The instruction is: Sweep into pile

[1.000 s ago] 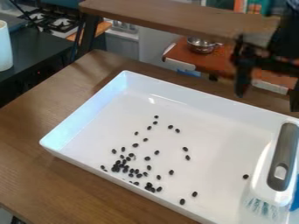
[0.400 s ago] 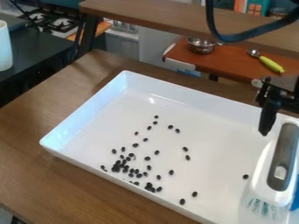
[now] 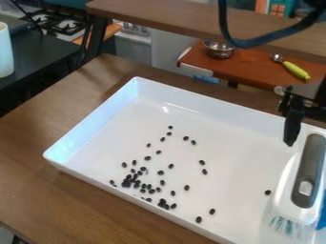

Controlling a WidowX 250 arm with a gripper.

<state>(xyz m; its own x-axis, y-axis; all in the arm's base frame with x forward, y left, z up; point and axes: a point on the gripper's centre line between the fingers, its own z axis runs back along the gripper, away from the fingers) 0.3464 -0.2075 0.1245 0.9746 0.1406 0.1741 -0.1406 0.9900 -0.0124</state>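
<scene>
The gripper (image 3: 293,125), its opening impossible to tell, is held near the brush (image 3: 310,167), presumably so that the scattered black beans (image 3: 127,184) can be swept together.

Light brightens a white tray (image 3: 96,121), glinting off its inner walls, as soft sheen and shadow cross a wooden table (image 3: 70,97).

Black gripper (image 3: 293,121), at the right edge — upright, pointing down
</scene>
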